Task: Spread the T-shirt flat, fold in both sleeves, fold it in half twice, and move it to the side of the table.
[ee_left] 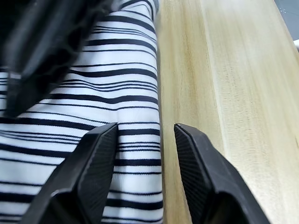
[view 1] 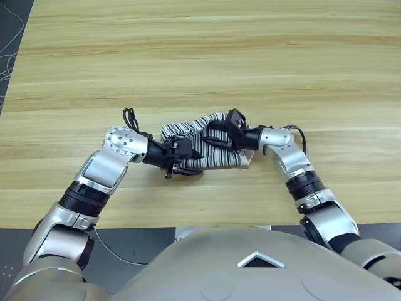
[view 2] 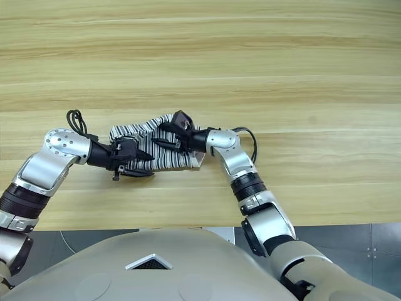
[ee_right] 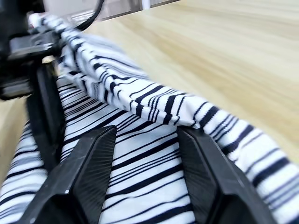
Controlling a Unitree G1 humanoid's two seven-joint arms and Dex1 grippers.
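Brackets the folded T-shirt from both ends — left claw parted astride its edge, right claw parted close above its top layer, nothing gripped — likely poised to pinch and slide it across the desk.

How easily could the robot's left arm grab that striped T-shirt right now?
Probably yes, easily. The left gripper sits at the folded T-shirt, fingers open across its edge, with nothing between. The right gripper, open over the other side, seems not to block it.
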